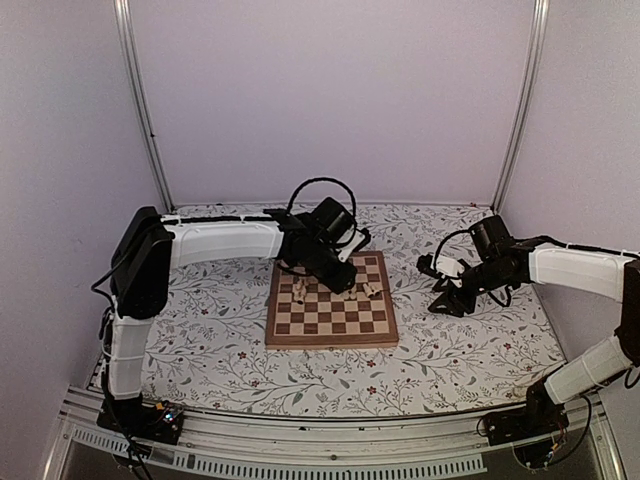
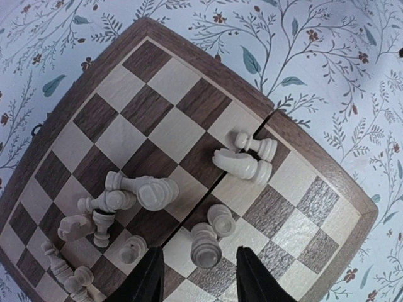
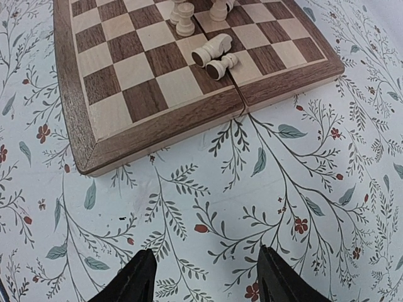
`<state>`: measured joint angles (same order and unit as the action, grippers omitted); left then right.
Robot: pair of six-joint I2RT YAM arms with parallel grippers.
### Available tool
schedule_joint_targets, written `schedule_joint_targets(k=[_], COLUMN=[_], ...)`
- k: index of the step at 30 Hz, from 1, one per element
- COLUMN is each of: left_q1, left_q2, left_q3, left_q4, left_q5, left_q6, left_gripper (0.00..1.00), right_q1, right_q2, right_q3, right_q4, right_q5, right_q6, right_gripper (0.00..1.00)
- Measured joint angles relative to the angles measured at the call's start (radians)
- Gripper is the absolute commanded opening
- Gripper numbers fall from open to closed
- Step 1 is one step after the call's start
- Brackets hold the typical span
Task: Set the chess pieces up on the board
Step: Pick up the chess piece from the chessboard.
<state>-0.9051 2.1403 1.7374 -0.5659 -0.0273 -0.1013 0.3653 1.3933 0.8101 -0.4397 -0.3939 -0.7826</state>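
The board (image 1: 330,325) lies mid-table on the floral cover. Several pale chess pieces are scattered on its far half. In the left wrist view, most pieces lie toppled in a cluster (image 2: 135,194) at the left, and two more lie tipped over (image 2: 242,165) near the board's edge. An upright piece (image 2: 206,245) stands just ahead of my left gripper (image 2: 200,280), in line with the gap between its open fingers and untouched. A smaller upright rook (image 2: 221,219) stands behind it. My right gripper (image 3: 204,280) hangs open over the cover, right of the board (image 3: 138,69), holding nothing.
The left arm (image 1: 220,240) reaches over the table's back left to the board. The floral cover (image 1: 470,350) surrounds the board on all sides. Metal frame posts (image 1: 145,110) and white walls close in the back and sides.
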Motion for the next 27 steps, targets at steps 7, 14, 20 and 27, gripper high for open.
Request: schedule_joint_targets(k=[7,14,20,27], left_q1=[0.0,0.0,-0.001,-0.002], left_q2=[0.045,0.056,0.047,-0.106], left_q3=[0.018,0.033,0.035,-0.018], left_q4=[-0.023,-0.045,-0.069,-0.136], left_q5=[0.0,-0.003,-0.025,-0.053], left_q6=[0.001,0.004,0.013,0.023], left_gripper=[0.29,0.15,0.08,0.04], right_q1=[0.0,0.0,0.0,0.0], right_q2=[0.001,0.005,0.018,0.03], right_q3=[0.0,0.0,0.0,0.0], right_q4=[0.0,0.001,0.002,0.002], right_q5=[0.0,0.0,0.0,0.0], right_q6=[0.0,0.0,0.0,0.0], right_gripper=[0.56,0.56,0.55,0.54])
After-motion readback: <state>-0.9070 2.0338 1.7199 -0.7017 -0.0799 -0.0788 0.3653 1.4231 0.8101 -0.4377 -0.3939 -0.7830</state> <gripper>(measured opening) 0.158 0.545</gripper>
